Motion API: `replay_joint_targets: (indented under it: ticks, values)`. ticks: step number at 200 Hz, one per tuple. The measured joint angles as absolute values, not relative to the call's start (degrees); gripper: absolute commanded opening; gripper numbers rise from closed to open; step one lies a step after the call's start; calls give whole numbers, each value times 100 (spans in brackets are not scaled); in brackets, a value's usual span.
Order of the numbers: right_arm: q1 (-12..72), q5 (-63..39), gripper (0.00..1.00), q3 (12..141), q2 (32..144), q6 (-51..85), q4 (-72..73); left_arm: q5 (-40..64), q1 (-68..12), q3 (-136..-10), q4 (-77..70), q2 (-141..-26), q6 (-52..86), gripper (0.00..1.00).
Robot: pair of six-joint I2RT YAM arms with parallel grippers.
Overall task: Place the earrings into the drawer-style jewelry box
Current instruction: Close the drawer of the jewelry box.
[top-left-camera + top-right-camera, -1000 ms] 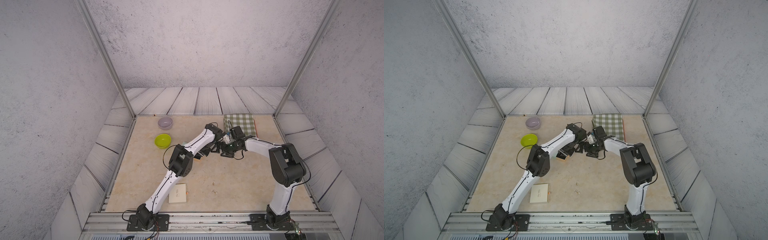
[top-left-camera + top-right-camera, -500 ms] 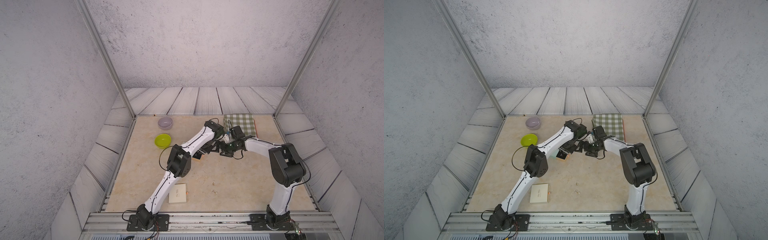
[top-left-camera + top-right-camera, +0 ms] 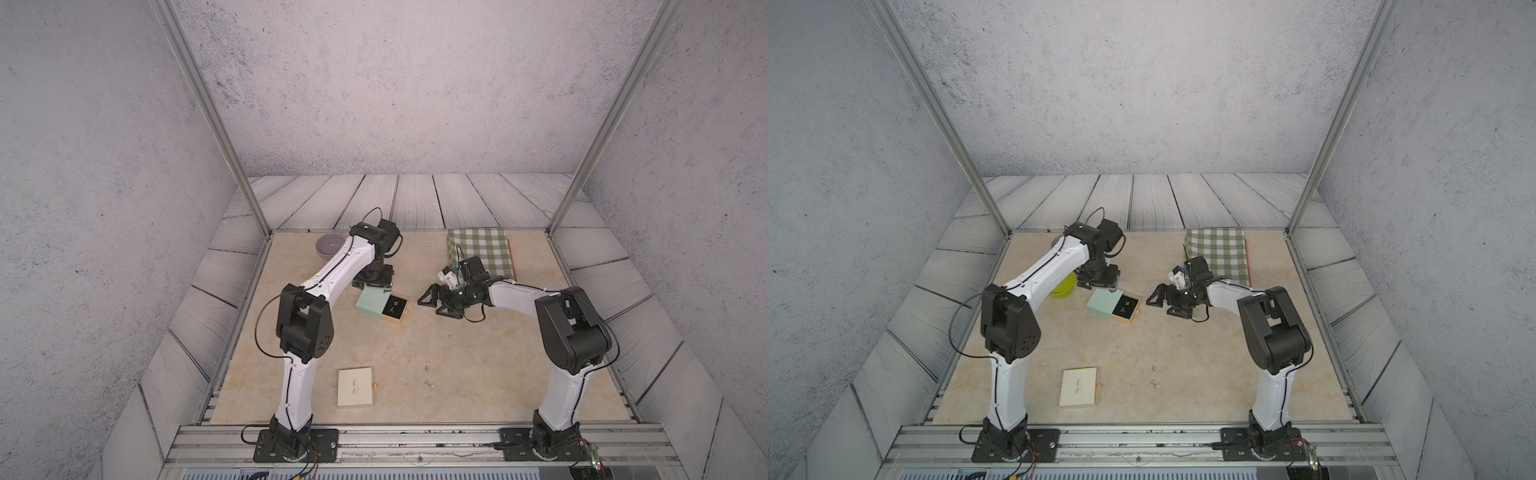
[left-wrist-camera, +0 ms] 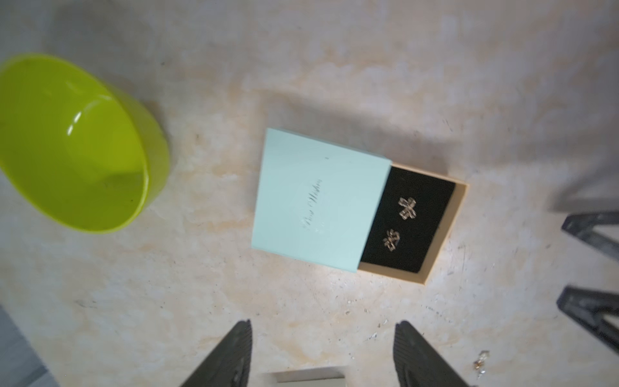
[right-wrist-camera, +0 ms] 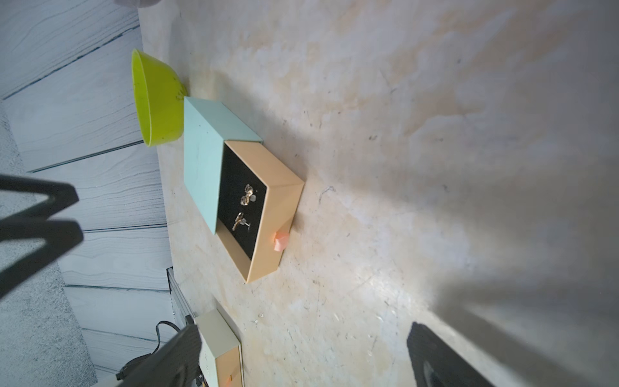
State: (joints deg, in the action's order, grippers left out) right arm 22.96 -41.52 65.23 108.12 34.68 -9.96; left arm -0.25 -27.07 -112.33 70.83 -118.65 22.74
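Grey speckled walls and pale plank panels enclose a beige marbled worktop (image 3: 415,332). Near its middle lies the jewelry box (image 3: 381,306), a mint-green sleeve with its tan drawer (image 4: 445,234) pulled partly out. Two earrings (image 4: 400,219) rest side by side on the drawer's black pad, small bow-like pieces of glinting gold and silver metal; the right wrist view shows them (image 5: 246,207) with their posts sticking out. The left claw (image 4: 321,355) hangs just above the box's far edge, its fingers spread apart with nothing between them. The right claw (image 3: 432,301) sits low beside the drawer's open end, a short gap away, jaws wide and empty. More tiny earrings (image 3: 428,376) lie loose on the worktop towards the front, well apart from both claws. A cream box (image 3: 354,387) lies near them, and a lime bowl (image 4: 73,144) stands just beside the mint sleeve.
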Motion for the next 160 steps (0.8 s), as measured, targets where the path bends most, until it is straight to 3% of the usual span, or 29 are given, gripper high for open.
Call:
replay_joint_targets:
  ticks: [22,74,160]
  values:
    - [2447,-4204,99,6517,10814,3590,-854,344,-2353,-11109,6779,-11933,2265,74]
    - [2668,-4351,99,6471,10831,3846,-523,932,-2390,-11059,6366,-12320,2182,77]
    - [2832,-4440,99,6442,10881,4095,-246,928,-1918,-10923,6141,-12455,2080,78]
